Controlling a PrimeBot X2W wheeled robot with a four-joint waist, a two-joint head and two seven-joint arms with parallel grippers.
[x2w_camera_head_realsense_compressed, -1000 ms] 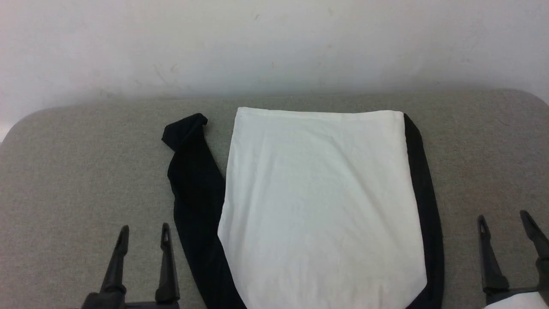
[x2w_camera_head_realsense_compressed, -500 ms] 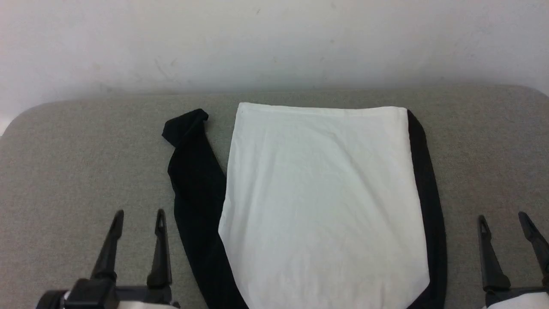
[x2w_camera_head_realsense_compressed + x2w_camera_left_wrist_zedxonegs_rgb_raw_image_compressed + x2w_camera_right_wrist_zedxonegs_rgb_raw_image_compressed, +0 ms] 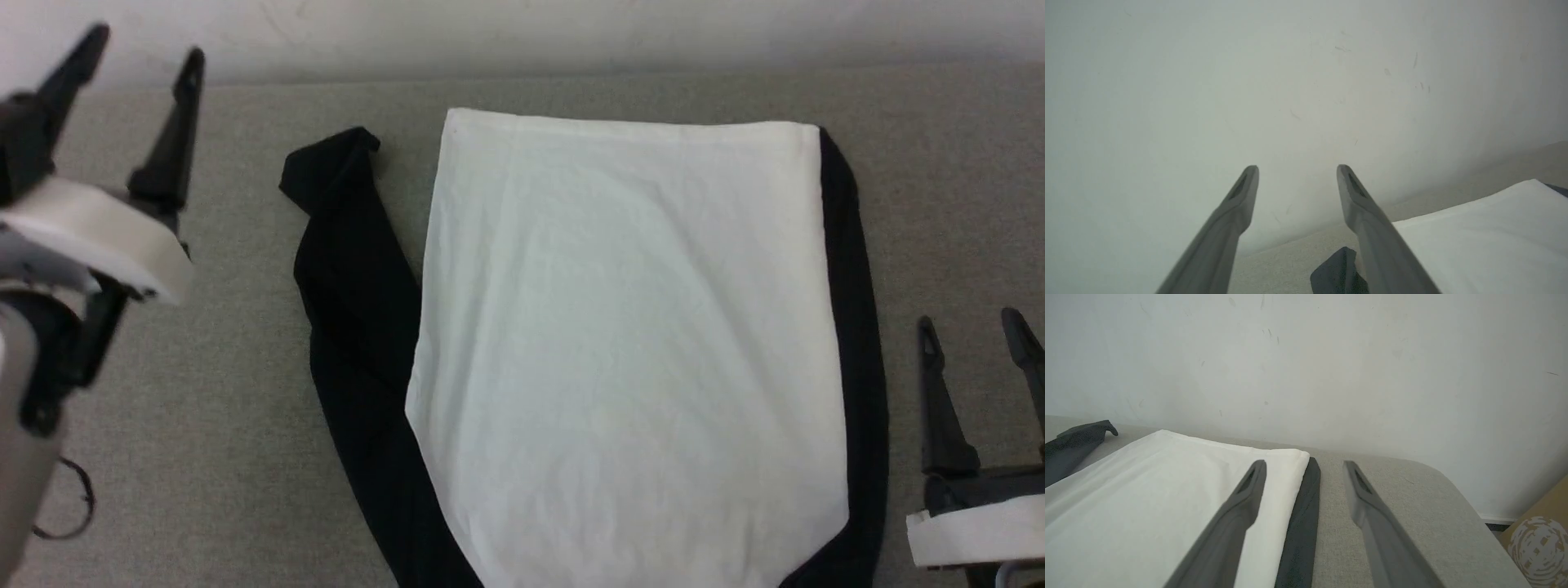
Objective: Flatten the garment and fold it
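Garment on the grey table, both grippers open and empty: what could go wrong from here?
1. The black sleeve of the garment splays out on the left with a curled tip; a fold made now would likely trap it bunched.
2. The garment's near end runs off the head view's bottom edge, so creases there may go unnoticed.

A bare test room, seemingly a robotics lab: a scuffed white wall (image 3: 1331,355) behind a grey fabric-covered table (image 3: 204,408) with rounded corners, a cardboard box (image 3: 1539,543) below its edge, near a white skirting board (image 3: 1494,518)
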